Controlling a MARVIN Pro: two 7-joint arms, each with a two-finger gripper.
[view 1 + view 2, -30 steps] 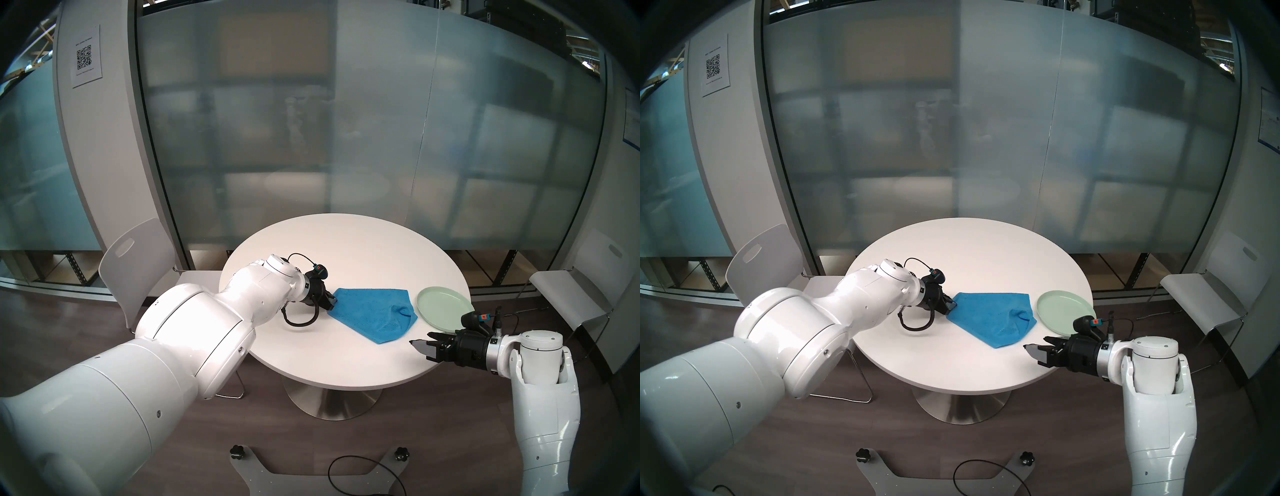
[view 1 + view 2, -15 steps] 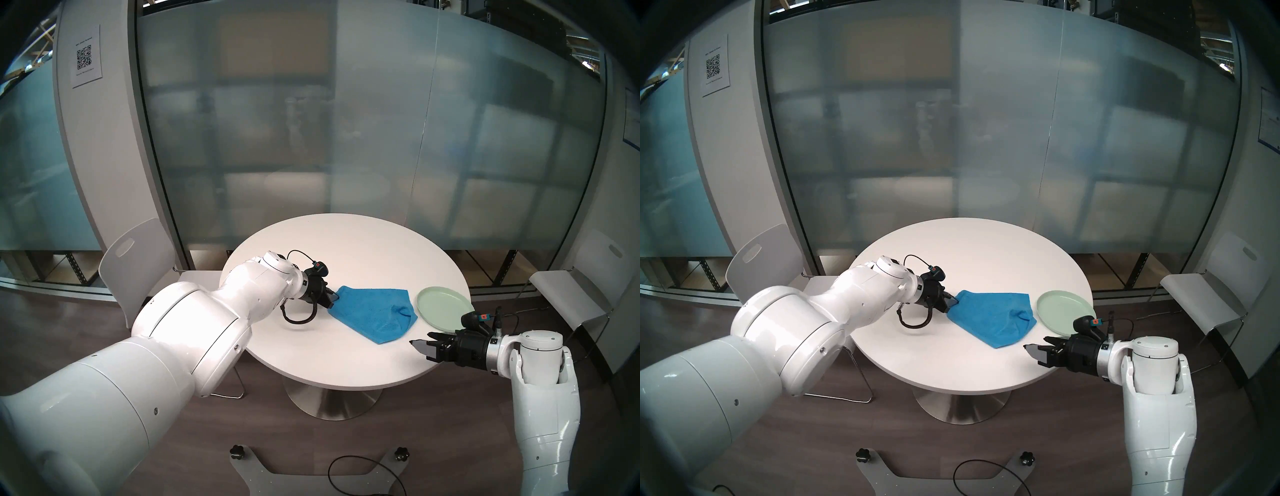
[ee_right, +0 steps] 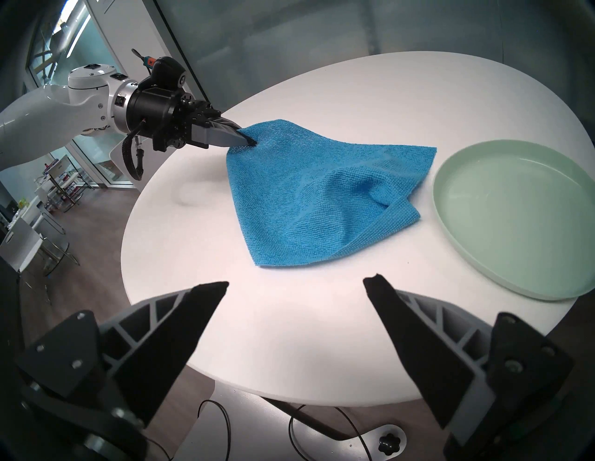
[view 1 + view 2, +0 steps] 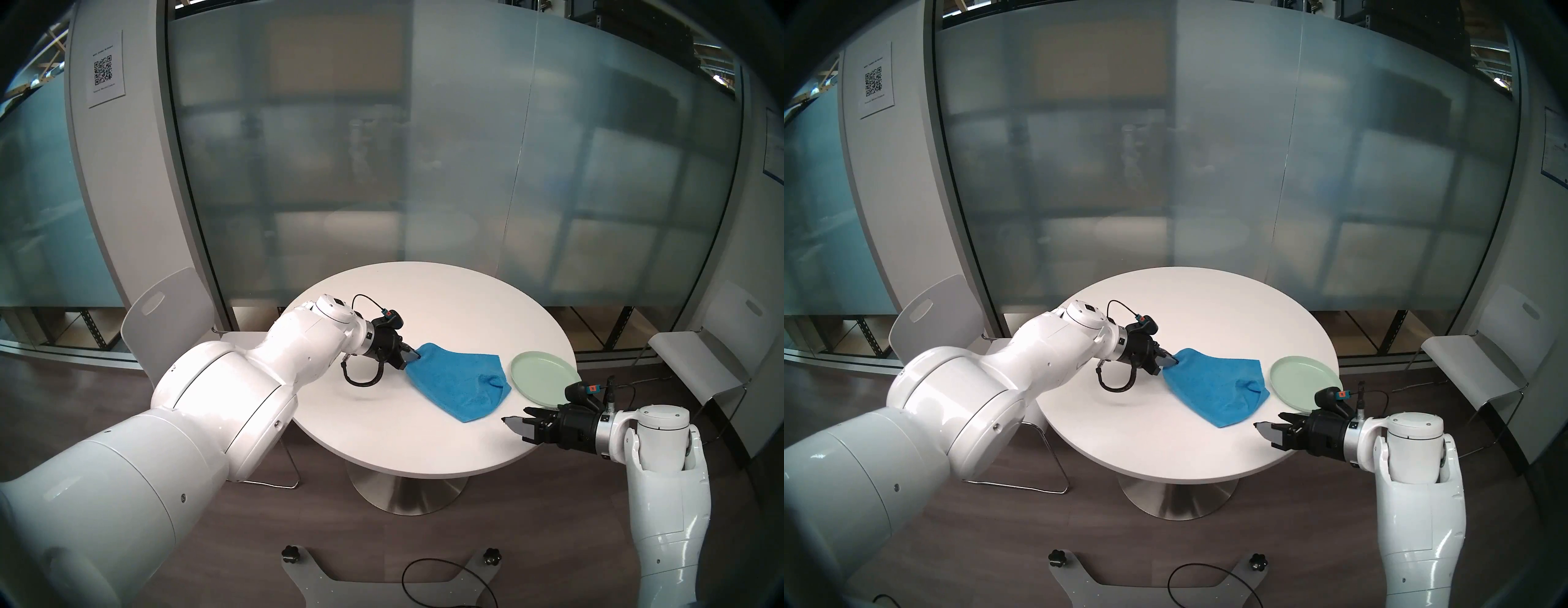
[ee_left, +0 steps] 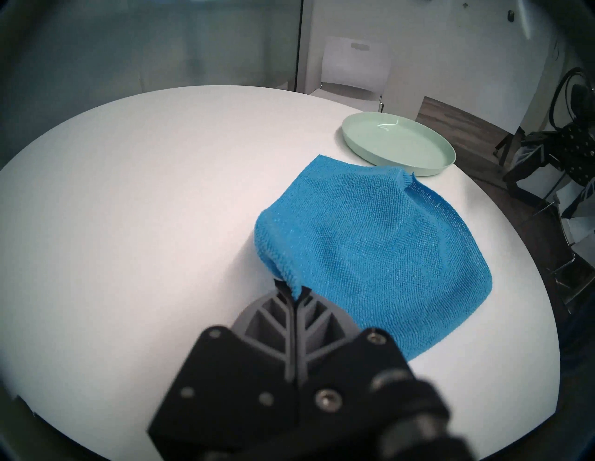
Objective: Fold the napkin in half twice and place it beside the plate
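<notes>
A round white table [image 4: 424, 433] carries everything. On it the blue napkin [image 4: 460, 384] lies rumpled, its right corner just beside the pale green plate [image 4: 543, 375] near the table's right edge. The left pincer [image 4: 413, 354] is pressed together on the napkin's left corner, lifting it off the table. The right pincer [image 4: 515, 418] hangs spread and empty over the table's near right edge.

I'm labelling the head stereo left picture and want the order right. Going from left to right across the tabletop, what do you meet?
left gripper, shut on a corner of the napkin → napkin → plate, with the open right gripper nearer the camera, between napkin and plate, all over the white table.
</notes>
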